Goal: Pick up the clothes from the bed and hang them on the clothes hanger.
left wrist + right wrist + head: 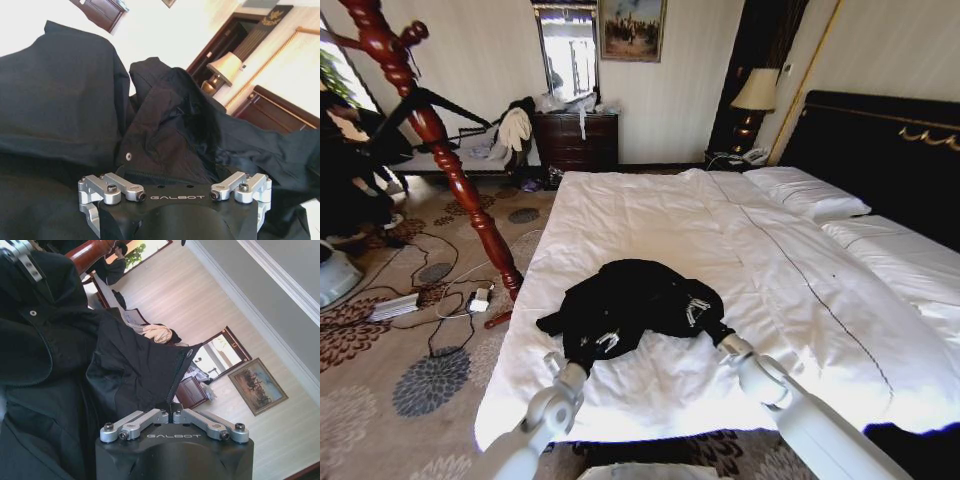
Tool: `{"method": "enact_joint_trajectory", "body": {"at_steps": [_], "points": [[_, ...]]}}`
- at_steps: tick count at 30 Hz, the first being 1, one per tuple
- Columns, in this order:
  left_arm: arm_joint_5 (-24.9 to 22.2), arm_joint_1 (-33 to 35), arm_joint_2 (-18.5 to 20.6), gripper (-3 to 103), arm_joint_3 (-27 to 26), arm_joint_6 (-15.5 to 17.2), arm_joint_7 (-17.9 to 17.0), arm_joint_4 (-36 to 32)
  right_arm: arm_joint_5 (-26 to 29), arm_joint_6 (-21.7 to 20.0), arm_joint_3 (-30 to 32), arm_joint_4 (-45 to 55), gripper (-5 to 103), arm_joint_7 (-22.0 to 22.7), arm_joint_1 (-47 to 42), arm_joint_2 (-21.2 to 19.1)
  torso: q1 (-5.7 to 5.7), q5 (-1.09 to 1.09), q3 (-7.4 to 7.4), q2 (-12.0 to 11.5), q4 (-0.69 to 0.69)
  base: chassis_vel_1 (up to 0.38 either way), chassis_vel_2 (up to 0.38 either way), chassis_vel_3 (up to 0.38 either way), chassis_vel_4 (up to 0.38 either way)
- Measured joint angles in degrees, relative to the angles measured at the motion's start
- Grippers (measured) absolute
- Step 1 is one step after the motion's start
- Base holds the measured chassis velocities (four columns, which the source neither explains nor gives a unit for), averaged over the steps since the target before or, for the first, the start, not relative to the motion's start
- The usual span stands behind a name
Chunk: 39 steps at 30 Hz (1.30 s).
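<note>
**Both grippers at the jacket on the bed**

The black jacket (630,305) lies crumpled near the foot of the bed (770,260), between the two arms. The right gripper (172,410) pinches a zipped edge of the cloth, its jaws drawn together on it. The left gripper (175,187) presses into the folds in front of it; it is open and holds nothing yet. The fabric looks soft, light and limp, so it will sag and slide. A firm pinch on a seam or the collar, one grip per shoulder, seems wisest.
</note>
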Motion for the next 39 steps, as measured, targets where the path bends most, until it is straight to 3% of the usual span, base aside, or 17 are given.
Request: {"method": "enact_joint_trajectory", "body": {"at_steps": [13, 20, 24, 27, 30, 31, 39], "points": [[-1.2, -3.3, -2.8, 102, 2.3, 0.7, 0.6, 5.4, 0.6, 0.0, 2.8, 1.7, 0, -0.1, -1.6, -2.1, 0.00, -0.01, 0.00, 0.0, 0.02, 0.000, 0.000, 0.000, 0.000], [-4.1, -6.6, -4.6, 95, 2.7, 0.9, 0.2, 7.8, 0.5, 0.4, 4.9, 2.1, 0, 0.0, -3.8, -3.1, 0.00, -0.01, 0.00, 0.0, 0.01, 0.000, 0.000, 0.000, 0.000], [-5.0, -8.3, -5.4, 86, 3.1, 1.1, -0.2, 9.6, 0.4, 0.5, 5.1, 2.2, 0, 0.0, -3.9, -3.1, 0.00, 0.00, 0.00, 0.0, 0.01, 0.000, 0.000, 0.000, 0.000], [-5.0, -9.2, -6.4, 70, 3.4, 0.8, -0.7, 10.5, 0.3, 0.6, 5.5, 2.1, 0, 0.0, -3.9, -3.1, 0.00, -0.01, 0.00, 0.0, 0.01, 0.000, 0.000, 0.000, 0.000], [-5.0, -9.4, -6.7, 64, 3.4, 0.6, -0.9, 10.7, 0.2, 0.7, 5.6, 1.9, 0, 0.0, -3.9, -3.0, 0.00, -0.01, 0.00, 0.0, 0.01, 0.000, 0.000, 0.000, 0.000], [-5.1, -9.6, -6.8, 54, 3.4, 0.4, -1.1, 10.9, 0.1, 0.7, 5.6, 1.8, 0, 0.0, -3.9, -2.9, 0.00, -0.01, 0.00, 0.0, 0.01, 0.000, 0.000, 0.000, 0.000], [-5.2, -9.7, -6.8, 32, 3.1, 0.2, -1.7, 10.7, -0.4, 0.8, 5.5, 1.4, 0, 0.0, -3.9, -2.4, 0.00, -0.01, 0.00, 0.0, 0.01, 0.000, 0.000, 0.000, 0.000]]}}
